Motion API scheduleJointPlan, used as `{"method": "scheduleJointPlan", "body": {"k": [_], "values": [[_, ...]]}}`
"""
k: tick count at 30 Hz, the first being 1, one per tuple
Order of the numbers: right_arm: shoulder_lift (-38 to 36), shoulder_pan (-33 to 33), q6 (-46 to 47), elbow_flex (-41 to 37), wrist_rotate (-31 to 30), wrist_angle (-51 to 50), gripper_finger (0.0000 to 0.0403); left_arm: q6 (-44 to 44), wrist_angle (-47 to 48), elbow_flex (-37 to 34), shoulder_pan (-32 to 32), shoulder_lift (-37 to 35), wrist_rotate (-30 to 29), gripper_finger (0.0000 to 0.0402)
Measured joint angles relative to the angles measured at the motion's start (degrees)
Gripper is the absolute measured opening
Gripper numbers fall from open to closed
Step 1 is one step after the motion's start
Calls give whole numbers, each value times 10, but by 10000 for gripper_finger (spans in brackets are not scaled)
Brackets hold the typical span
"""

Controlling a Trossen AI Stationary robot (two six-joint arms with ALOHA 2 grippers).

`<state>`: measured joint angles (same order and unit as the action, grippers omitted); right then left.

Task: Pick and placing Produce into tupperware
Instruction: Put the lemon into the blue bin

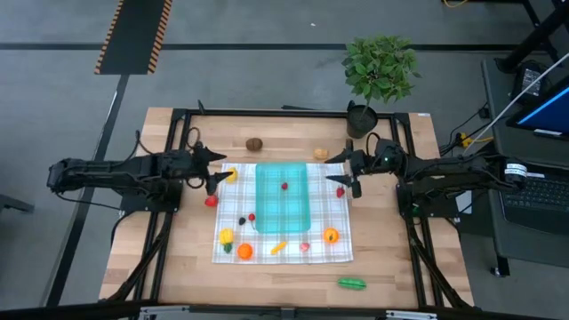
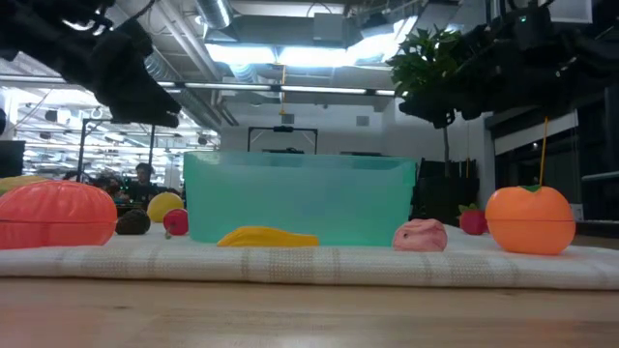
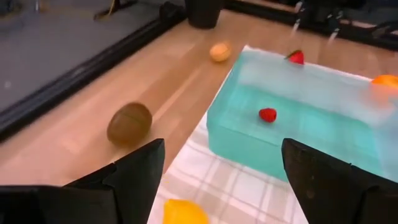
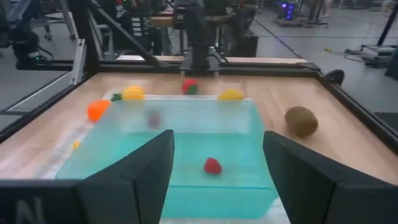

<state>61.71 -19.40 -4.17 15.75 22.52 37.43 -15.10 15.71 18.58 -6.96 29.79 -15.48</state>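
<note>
Fingers on both grippers are standing spread and gripping nothing. Left gripper is hovering at the left edge of the checked cloth, just beside a yellow lemon and a red tomato. Right gripper is hanging at the cloth's right edge, close to a small red strawberry. Teal tupperware is sitting on the middle of the cloth between the two grippers, holding one small red berry, which is also showing in the left wrist view and the right wrist view. Remaining produce is lying outside the container: a yellow piece, an orange one, a yellow-orange banana shape, a pink piece and an orange fruit along the cloth's near side. Off the cloth on bare wood, a brown kiwi and a tan potato-like piece are resting toward the far side, and a green pod is lying near the front edge. Potted plant is standing at the table's far right corner.
</note>
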Motion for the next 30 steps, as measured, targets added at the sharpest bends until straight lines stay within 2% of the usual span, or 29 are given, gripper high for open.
{"method": "scheduleJointPlan", "body": {"k": [5, 10, 18, 24, 30], "values": [[0, -20, -20, 0, 0, 0, 249, -69, 75, 56, 0, 101, -13, 314], [0, -27, -22, 0, 0, -1, 249, -89, 135, 145, 0, 211, -42, 314], [0, -27, -27, 0, 1, -16, 249, -166, 327, 301, 0, 359, -76, 314], [0, -27, -39, 0, 1, -30, 249, -163, 333, 324, 0, 404, -76, 314], [0, -27, -39, 0, 1, -30, 249, -147, 335, 324, 0, 411, -75, 314]]}}
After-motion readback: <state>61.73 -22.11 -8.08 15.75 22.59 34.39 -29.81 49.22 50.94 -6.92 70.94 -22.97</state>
